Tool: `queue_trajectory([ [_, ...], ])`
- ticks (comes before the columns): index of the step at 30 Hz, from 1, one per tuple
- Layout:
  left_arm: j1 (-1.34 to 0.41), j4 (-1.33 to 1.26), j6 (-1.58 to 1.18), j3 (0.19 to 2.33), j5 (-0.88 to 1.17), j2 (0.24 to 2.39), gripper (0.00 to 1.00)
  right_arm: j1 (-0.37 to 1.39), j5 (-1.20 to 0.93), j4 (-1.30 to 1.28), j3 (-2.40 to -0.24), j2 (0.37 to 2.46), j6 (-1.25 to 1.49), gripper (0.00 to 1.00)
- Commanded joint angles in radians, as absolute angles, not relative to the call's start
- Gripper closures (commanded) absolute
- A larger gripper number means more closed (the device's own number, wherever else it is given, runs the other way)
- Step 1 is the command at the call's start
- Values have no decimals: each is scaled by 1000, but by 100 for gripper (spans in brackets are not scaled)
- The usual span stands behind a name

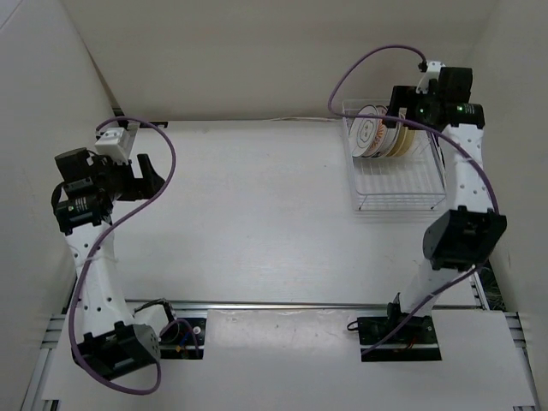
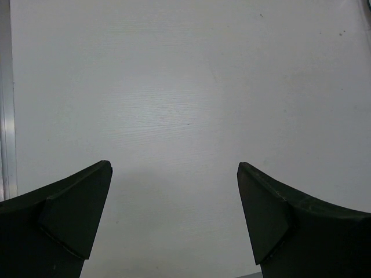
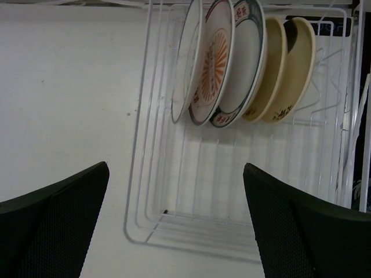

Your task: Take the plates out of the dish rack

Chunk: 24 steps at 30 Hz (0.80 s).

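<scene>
Plates (image 3: pixel 243 63) are standing on edge in a row at the far end of the dish rack (image 3: pixel 191 243), far right on the table (image 1: pixel 257 214). Right gripper (image 3: pixel 175 168) is hovering over them, jaws spread wide and gripping nothing; the row is running across its jaw gap. Left gripper (image 2: pixel 174 165) is hanging well apart, wide and empty.

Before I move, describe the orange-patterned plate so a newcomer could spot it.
Find the white wire dish rack at the table's far right corner. Five plates stand on edge at its far end. Second from the left in the right wrist view, the target plate alone carries an orange sunburst.
</scene>
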State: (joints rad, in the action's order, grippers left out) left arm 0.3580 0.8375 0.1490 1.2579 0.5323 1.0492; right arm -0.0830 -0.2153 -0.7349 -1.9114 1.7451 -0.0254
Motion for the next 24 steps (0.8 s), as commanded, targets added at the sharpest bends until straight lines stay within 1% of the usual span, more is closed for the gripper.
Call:
queue_trajectory([
  [1, 362, 824, 149, 1313, 549, 1098, 0, -109, -238, -762, -2064, 1883, -21, 0],
  [4, 362, 824, 149, 1354, 549, 1182, 0, -89, -229, -750, -2120, 1956, -49, 5],
  [6, 362, 813, 149, 1377, 558, 1233, 0, -58, -180, -741, -2146, 1988, -78, 10],
  [7, 362, 813, 149, 1378, 567, 1249, 0, -49, -167, -732, -2155, 2018, -92, 14],
  [8, 362, 804, 120, 1403, 580, 1279, 0, -26, -158, -732, -2173, 2058, -113, 20],
  [15, 362, 795, 109, 1404, 603, 1290, 0, 8, -126, -678, -2209, 2121, -112, 21],
  [24, 362, 795, 109, 1319, 583, 1279, 0, 8, -115, -669, -2209, 2181, -103, 21],
])
